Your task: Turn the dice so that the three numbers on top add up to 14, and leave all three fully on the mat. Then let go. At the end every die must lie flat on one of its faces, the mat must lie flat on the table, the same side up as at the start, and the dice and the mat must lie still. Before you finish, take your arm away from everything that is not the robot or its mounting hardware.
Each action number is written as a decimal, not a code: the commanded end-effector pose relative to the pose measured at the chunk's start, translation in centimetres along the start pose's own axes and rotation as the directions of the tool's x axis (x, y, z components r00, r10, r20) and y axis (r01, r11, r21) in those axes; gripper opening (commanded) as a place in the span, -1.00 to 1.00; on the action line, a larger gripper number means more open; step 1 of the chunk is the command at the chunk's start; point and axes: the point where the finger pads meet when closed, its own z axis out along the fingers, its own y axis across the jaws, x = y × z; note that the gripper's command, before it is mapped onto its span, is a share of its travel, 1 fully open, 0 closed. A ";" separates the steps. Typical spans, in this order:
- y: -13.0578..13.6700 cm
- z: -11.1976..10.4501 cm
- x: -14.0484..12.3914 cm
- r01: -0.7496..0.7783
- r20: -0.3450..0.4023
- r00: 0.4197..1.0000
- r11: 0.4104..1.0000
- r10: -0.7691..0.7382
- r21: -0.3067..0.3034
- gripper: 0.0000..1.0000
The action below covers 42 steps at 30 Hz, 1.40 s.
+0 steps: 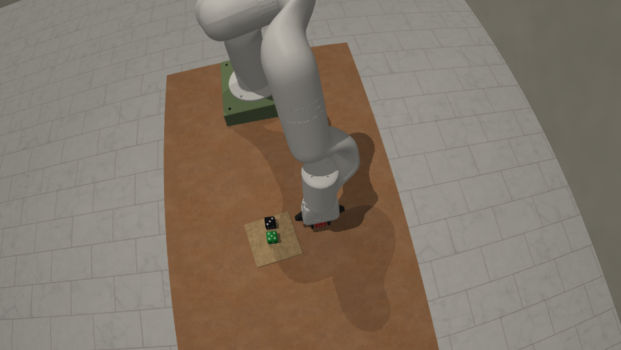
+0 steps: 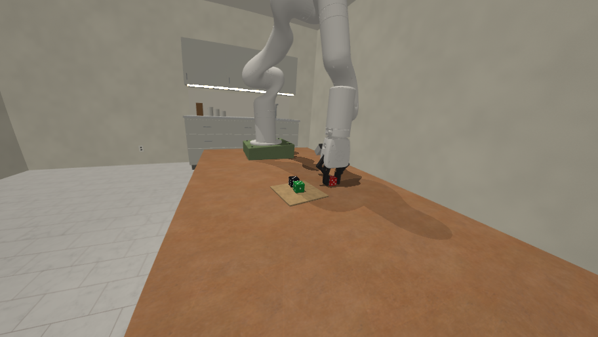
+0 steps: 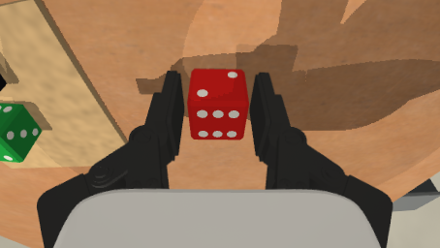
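Tool straddling red die, off the mat.

Tool [image 3: 218, 113] is sitting spread around the red die [image 3: 218, 104], fingers flanking it with gaps, not pinching; the die is resting on the surface [image 2: 293, 259] just beside the mat [image 1: 261, 254]. Green die [image 1: 272, 237] and black die [image 1: 269, 223] are lying on the mat.

Arm [image 1: 299, 86] arches from base, forearm vertical, wrist [image 2: 339, 109] pointing straight down. Gripper [image 3: 218, 108] low over table, black fingers parted, gaps visible each side, nothing clamped.
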 end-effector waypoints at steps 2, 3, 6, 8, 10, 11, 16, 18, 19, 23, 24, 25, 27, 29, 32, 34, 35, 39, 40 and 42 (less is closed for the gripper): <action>0.0 -0.1 -0.1 0.000 0.002 1.000 1.000 0.000 0.000 -0.05; 0.0 -0.1 -0.1 0.000 0.002 1.000 1.000 0.000 0.000 -0.05; 0.0 -0.1 -0.1 0.000 0.002 1.000 1.000 0.000 0.000 -0.05; 0.0 -0.1 -0.1 0.000 0.002 1.000 1.000 0.000 0.000 -0.05; 0.0 -0.1 -0.1 0.000 0.002 1.000 1.000 0.000 0.000 -0.05; 0.0 -0.1 -0.1 0.000 0.002 1.000 1.000 0.000 0.000 -0.05; 0.0 -0.1 -0.1 0.000 0.002 1.000 1.000 0.000 0.000 -0.05; 0.0 -0.1 -0.1 0.000 0.002 1.000 1.000 0.000 0.000 -0.05; 0.0 -0.1 -0.1 0.000 0.002 1.000 1.000 0.000 0.000 -0.05; 0.0 -0.1 -0.1 0.000 0.002 1.000 1.000 0.000 0.000 -0.05; 0.0 -0.1 -0.1 0.000 0.002 1.000 1.000 0.000 0.000 -0.05; 0.0 -0.1 -0.1 0.000 0.002 1.000 1.000 0.000 0.000 -0.47; 0.0 -0.1 -0.1 0.000 0.002 1.000 1.000 0.000 0.000 -0.47; 0.0 -0.1 -0.1 0.000 0.002 1.000 1.000 0.000 0.000 -0.47; 0.0 -0.1 -0.1 0.000 0.002 1.000 1.000 0.000 0.000 -0.47; 0.0 -0.1 -0.1 0.000 0.002 1.000 1.000 0.000 0.000 -0.47; 0.0 -0.1 -0.1 0.000 0.002 1.000 1.000 0.000 0.000 -0.47; 0.0 -0.1 -0.1 0.000 0.002 1.000 1.000 0.000 0.000 -0.47; 0.0 -0.1 -0.1 0.000 0.002 1.000 1.000 0.000 0.000 -0.47; 0.0 -0.1 -0.1 0.000 0.002 1.000 1.000 0.000 0.000 -0.47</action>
